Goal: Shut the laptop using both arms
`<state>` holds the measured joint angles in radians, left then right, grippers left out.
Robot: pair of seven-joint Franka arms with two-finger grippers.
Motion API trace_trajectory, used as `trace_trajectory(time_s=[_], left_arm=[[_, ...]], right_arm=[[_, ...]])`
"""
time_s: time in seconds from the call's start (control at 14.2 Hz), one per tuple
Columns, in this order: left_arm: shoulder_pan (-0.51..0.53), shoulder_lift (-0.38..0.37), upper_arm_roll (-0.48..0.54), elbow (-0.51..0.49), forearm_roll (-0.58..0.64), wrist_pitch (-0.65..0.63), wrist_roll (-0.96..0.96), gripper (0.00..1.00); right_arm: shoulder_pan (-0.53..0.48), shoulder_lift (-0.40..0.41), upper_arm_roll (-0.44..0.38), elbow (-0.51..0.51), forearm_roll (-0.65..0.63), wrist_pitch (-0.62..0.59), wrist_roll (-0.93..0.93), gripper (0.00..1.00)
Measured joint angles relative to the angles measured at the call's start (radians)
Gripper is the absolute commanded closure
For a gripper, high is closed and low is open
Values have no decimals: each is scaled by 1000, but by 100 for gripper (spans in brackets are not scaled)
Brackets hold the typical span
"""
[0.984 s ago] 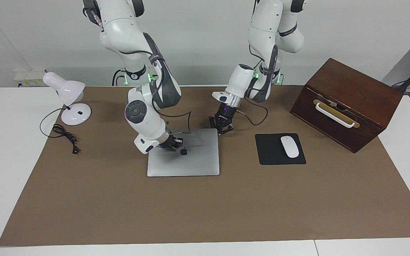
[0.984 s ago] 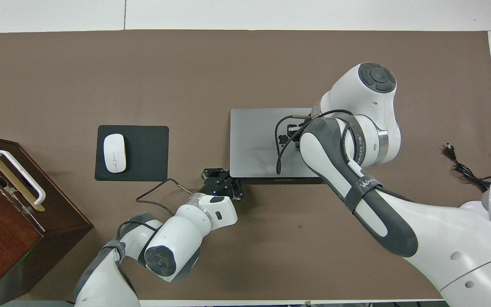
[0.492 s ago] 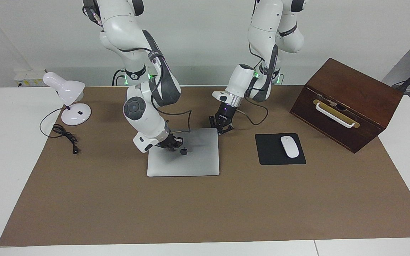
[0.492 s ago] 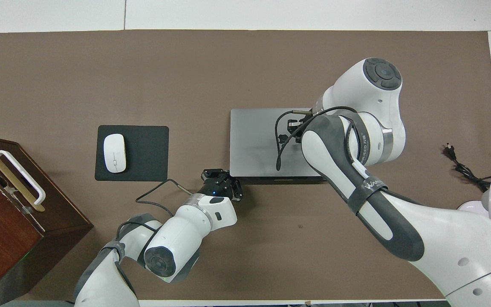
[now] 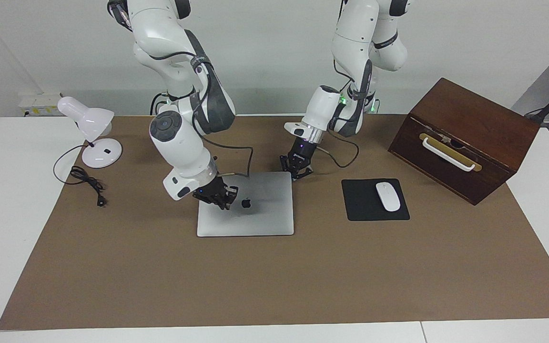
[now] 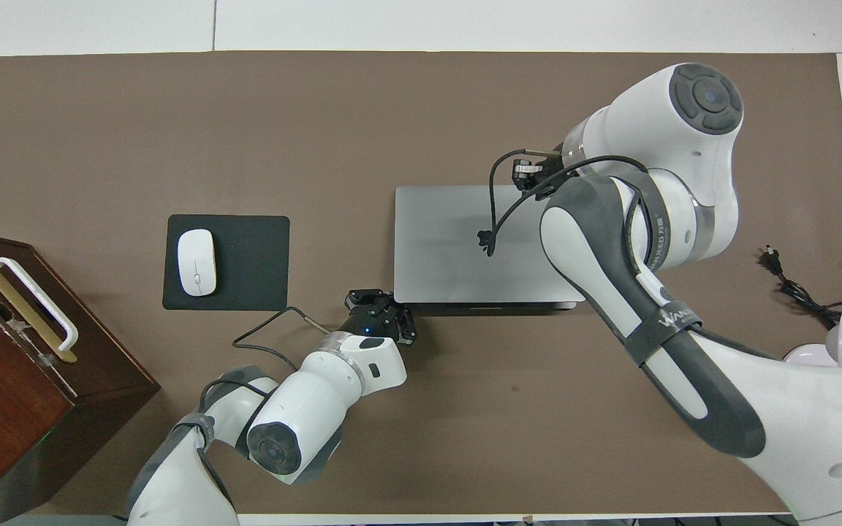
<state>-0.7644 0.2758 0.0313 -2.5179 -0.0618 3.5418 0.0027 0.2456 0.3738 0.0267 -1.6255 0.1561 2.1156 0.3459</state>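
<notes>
A brown mat [image 5: 303, 276] covers most of a white table. Two white arms reach down onto it from the robots' end. The right arm [image 5: 179, 138] bends over the laptop, and the left arm [image 5: 322, 107] comes down steeply at the laptop's edge. A dark wooden box [image 5: 465, 128] sits at the left arm's end of the table.

The laptop [image 5: 265, 214] lies mid-mat beside a black mouse pad [image 5: 360, 205], toward the right arm's end from it. Its lid looks flat on its base, with the logo facing up.

The right gripper [image 5: 219, 197] is rising well above the lid, just beside the logo. It does not touch the lid, but whether it is apart or together cannot be told. The left gripper [image 5: 296, 172] is pinched together and holds nothing. It sits just beside the laptop's corner nearer to the robots, at the left arm's end.

The closing looks done or nearly done, so what likely remains is a clean finish. Any last push should go straight down and be gentle. The right gripper should keep rising so it does not scrape the lid. Its loose wrist cable hangs over the lid and should be kept from snagging. The left gripper should back off without nudging the corner.
</notes>
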Motion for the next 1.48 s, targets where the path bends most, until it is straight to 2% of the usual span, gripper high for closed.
trace_trajectory(time_s=[0.07, 0.14, 0.42, 0.7, 0.91, 1.12, 1.48], left_arm=[[0, 0, 0, 0, 0, 0, 0, 100], [0, 0, 0, 0, 0, 0, -1, 100], [0, -1, 0, 0, 0, -1, -8, 100], [0, -20, 4, -11, -1, -29, -24, 100], [12, -98, 13, -17, -2, -198, -27, 100], [43, -232, 16, -18, -2, -416, -26, 100], [94, -424, 21, 2, -2, -751, -26, 100]], right_arm=[[-14, -1, 0, 31, -46, -14, 0, 15], [-30, -3, -1, 66, -85, -40, -2, 0], [-108, -17, -2, 203, -151, -179, -130, 0], [-159, -66, -3, 236, -237, -234, -236, 0], [-173, -127, -3, 239, -246, -311, -252, 0], [-198, -196, -3, 225, -246, -375, -259, 0], [-246, -298, -3, 82, -235, -395, -264, 0]])
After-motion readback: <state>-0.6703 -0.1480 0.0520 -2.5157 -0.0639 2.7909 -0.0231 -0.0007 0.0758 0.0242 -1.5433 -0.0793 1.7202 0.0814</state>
